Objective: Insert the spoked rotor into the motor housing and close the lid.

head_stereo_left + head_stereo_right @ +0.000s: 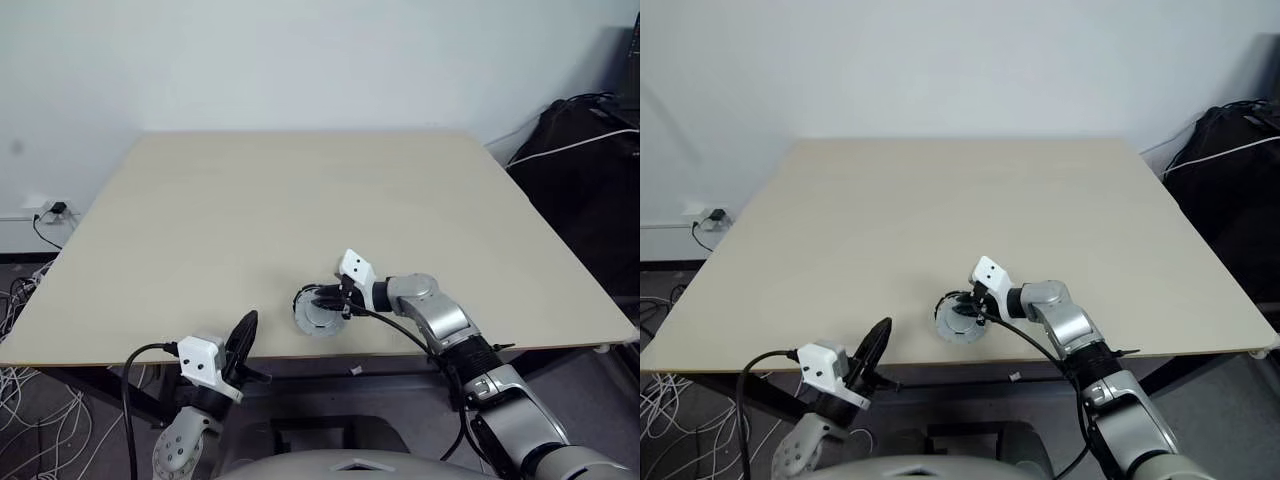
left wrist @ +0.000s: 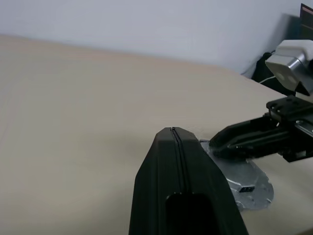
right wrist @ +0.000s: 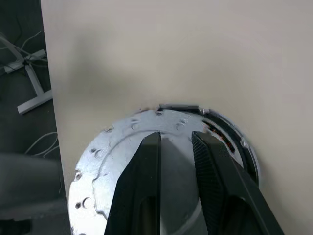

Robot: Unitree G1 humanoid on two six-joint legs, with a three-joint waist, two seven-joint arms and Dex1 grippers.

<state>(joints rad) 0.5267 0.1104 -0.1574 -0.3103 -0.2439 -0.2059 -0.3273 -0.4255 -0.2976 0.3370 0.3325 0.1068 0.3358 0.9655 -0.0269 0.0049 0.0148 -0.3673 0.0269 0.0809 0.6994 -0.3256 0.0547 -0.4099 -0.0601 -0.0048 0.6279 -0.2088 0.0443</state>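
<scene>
The motor housing (image 3: 238, 147) sits near the table's front edge, a dark ring with copper windings showing along one side. A round silver lid (image 1: 316, 318) lies on top of it, slightly off centre. My right gripper (image 3: 175, 134) reaches in from the right and lies low over the lid, its two black fingers a narrow gap apart with the lid's metal showing between them. My left gripper (image 1: 247, 322) hovers at the table's front edge, left of the housing, shut and empty. The spoked rotor is hidden.
The beige table (image 1: 300, 190) stretches wide behind the housing. A black bag with a white cable (image 1: 585, 160) stands off the right side. A wall socket is on the wall and loose cables (image 1: 45, 212) lie on the floor to the left.
</scene>
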